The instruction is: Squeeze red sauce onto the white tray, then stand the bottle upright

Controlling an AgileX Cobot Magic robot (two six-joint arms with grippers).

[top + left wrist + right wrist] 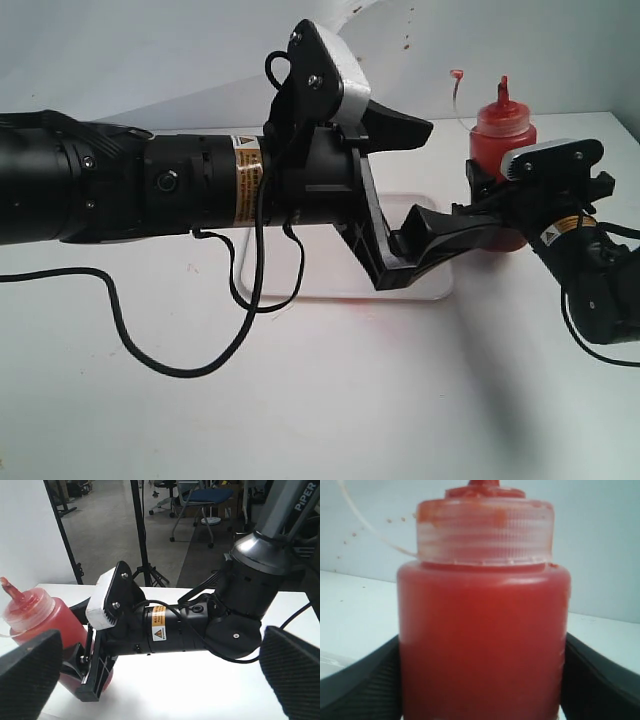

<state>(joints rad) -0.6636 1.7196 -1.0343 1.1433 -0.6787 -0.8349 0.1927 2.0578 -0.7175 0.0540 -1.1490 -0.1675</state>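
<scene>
OK, my right gripper (480, 680) is clamped on the translucent orange-red plastic squeeze bottle (503, 135), upright just beside the flat white plastic tray (320, 270); my left gripper (415, 180) hangs nearby, jaws wide apart

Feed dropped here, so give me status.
Left tool open, hanging above white tray. Right tool shut on bottle, upright, tip uncovered. Left tool close beside right tool.

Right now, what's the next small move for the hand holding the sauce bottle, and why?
Probably set the bottle down upright beside the white tray and let go. The right hand is shut on it, it stands upright at the tray's right end, nozzle uncovered, and no red drops show on the bare tray, though the left arm hides much.
</scene>
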